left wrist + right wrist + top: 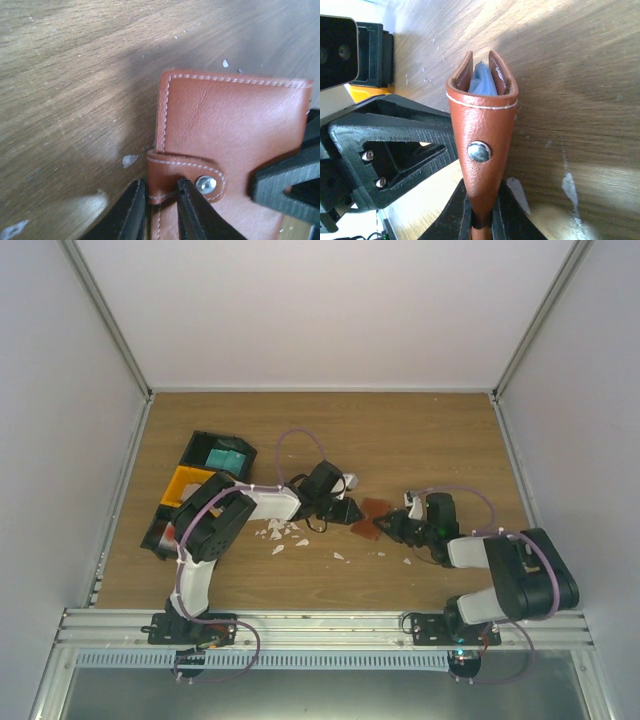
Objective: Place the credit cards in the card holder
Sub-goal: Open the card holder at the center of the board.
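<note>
Clamping card holder (pixel 230 130), right end effector (pixel 481 212), credit card (pixel 484 84) inside

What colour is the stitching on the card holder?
White stitching on the reddish-brown card holder; it shows best in the left wrist view.

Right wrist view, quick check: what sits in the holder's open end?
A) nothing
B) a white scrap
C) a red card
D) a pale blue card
D: in the right wrist view the edge of a pale blue card shows between the two leather walls of the holder.
</note>
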You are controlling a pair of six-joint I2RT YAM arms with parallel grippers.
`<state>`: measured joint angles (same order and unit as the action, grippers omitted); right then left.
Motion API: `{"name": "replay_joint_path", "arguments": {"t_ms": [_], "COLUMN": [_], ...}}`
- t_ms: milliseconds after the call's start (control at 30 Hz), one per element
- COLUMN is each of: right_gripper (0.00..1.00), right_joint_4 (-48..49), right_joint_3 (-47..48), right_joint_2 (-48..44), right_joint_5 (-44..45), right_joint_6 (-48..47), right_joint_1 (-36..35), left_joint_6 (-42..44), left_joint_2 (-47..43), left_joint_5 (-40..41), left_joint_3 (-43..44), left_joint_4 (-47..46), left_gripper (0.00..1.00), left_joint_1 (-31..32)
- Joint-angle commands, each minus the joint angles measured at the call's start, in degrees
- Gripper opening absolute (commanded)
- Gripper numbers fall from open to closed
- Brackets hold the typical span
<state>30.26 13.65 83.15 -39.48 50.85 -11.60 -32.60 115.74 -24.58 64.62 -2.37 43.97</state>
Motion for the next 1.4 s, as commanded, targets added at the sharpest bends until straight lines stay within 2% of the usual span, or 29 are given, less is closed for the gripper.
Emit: {"name": "replay_joint_path", "arguments": {"t_ms": [0, 67, 167, 267, 433, 567, 700, 833, 1033, 1233, 1367], "right_gripper": [0.00, 0.00, 0.01, 0.00, 0.00, 0.01, 0.00, 0.01, 0.00, 0.01, 0.01], "right_joint_4": [-10.8, -18.3, -27.2, -32.5, -36.2, -36.5, -36.8, -36.7, -37.0, -37.3, -37.7], "right_joint_3": [5.2, 8.2, 12.3, 15.6, 18.9, 20.2, 20.7, 20.6, 20.6, 20.7, 20.6], "right_joint_2": [-5.4, -7.2, -8.2, -7.8, -7.6, -8.1, -8.5, -8.3, -8.7, -8.6, -8.9], "right_joint_5": [3.7, 7.2, 11.7, 13.7, 15.5, 14.3, 13.0, 11.4, 11.1, 10.6, 10.6], "right_joint_6": [-4.2, -5.5, -6.3, -6.1, -4.8, -4.2, -4.3, -4.8, -5.0, -5.1, -5.4], "right_joint_1": [-2.1, -3.3, -5.1, -6.9, -9.6, -10.5, -10.7, -11.0, -11.1, -11.1, -11.1], "left_joint_6": [2.0, 2.7, 4.1, 6.3, 8.0, 8.7, 8.4, 8.5, 9.9, 13.2, 12.5], "left_joint_2": [-3.9, -7.4, -11.5, -11.9, -11.2, -9.6, -9.2, -9.3, -9.3, -11.2, -8.4], "left_joint_5": [1.4, 2.7, 5.2, 7.7, 12.9, 16.5, 18.7, 19.2, 19.7, 15.1, 19.3], "left_joint_3": [-2.9, -3.7, -4.4, -2.5, -1.2, -0.5, -0.7, -0.2, 1.0, -1.1, 1.0], "left_joint_4": [0.8, 0.6, 0.5, 3.2, 6.3, 8.2, 8.6, 7.9, 7.3, 3.2, 6.7], "left_gripper": [0.28, 0.41, 0.52, 0.58, 0.63, 0.61, 0.55, 0.52, 0.53, 0.58, 0.50], "left_joint_1": [-0.4, -0.4, -0.2, 0.8, 3.0, 3.5, 3.6, 3.5, 3.5, 3.5, 3.5]}}
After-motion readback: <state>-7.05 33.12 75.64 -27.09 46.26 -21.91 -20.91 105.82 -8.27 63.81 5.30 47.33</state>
